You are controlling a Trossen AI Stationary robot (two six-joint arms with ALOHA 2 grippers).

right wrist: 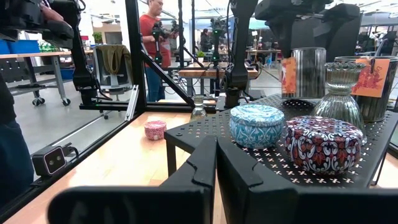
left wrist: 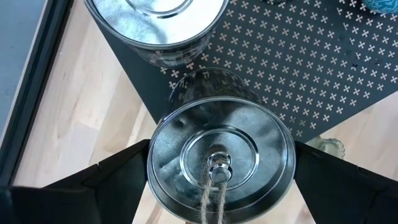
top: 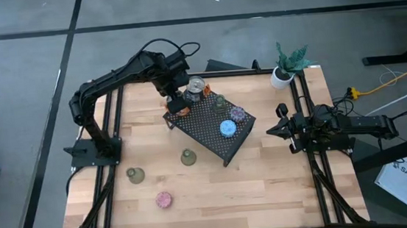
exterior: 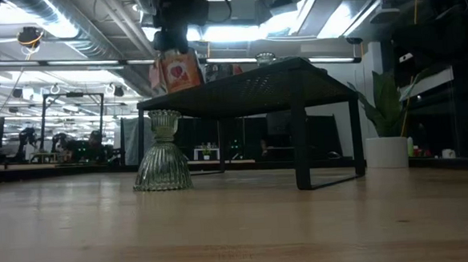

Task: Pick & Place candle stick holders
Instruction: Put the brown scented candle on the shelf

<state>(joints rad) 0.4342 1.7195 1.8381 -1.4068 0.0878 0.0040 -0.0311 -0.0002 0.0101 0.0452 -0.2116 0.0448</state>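
Note:
A black perforated shelf (top: 212, 132) stands mid-table. On it sit a blue holder (top: 227, 129), a purple holder (top: 238, 114), a green glass holder (top: 219, 103) and a silver tin (top: 196, 86). My left gripper (left wrist: 222, 168) is above the shelf's far left corner, shut on a second silver lidded tin (left wrist: 221, 155) with a twine loop on its knob. Two olive-green holders (top: 135, 175) (top: 188, 157) and a pink one (top: 164, 199) stand on the table. My right gripper (top: 275, 131) waits shut and level at the right edge. My left gripper has the silver tin between its two fingers, one on each side of the round wall at the lid's rim (left wrist: 149, 171). The fingers come steeply from above. The tin stays upright, lid up, over the shelf's corner; whether its base rests there I cannot tell.
A white pot with a green plant (top: 283, 74) stands at the far right corner. Black frame rails run along the table's left and right sides. Bare wood lies in front of the shelf toward the near edge.

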